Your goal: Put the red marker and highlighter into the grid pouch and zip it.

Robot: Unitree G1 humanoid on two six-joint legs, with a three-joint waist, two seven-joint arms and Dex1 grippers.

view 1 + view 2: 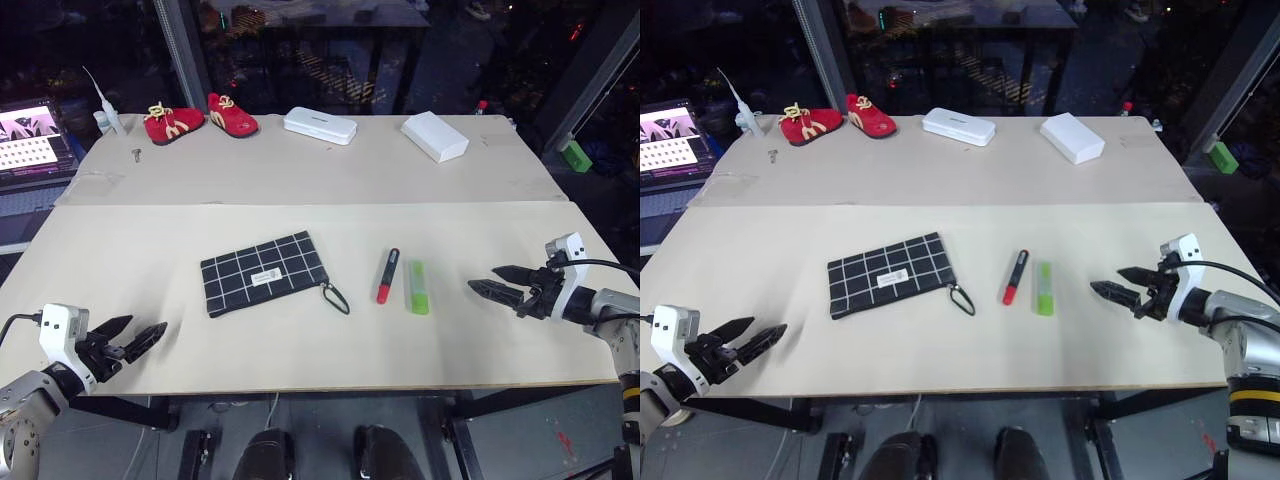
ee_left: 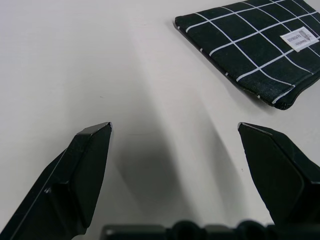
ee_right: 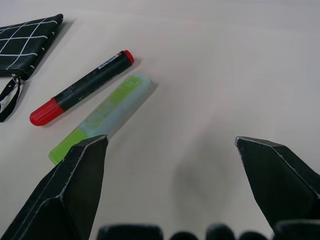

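A: Both the left gripper point(image 1: 148, 335) and right gripper point(image 1: 485, 280) are held wide open, empty. The red marker point(image 1: 388, 275) and highlighter point(image 1: 418, 287) lie slightly apart, right of centre.

B: One could be nudged while the other is pinched. The grid pouch point(image 1: 264, 272), left of centre, appears zipped; it could be dragged across the tabletop point(image 1: 300, 180) when its pull is tugged.

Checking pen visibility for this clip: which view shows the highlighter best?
The right wrist view: the highlighter lies close up and whole beside the red marker, green cap end nearest. Both eye views show it small, between the marker and the right gripper. The left wrist view has the grid pouch.
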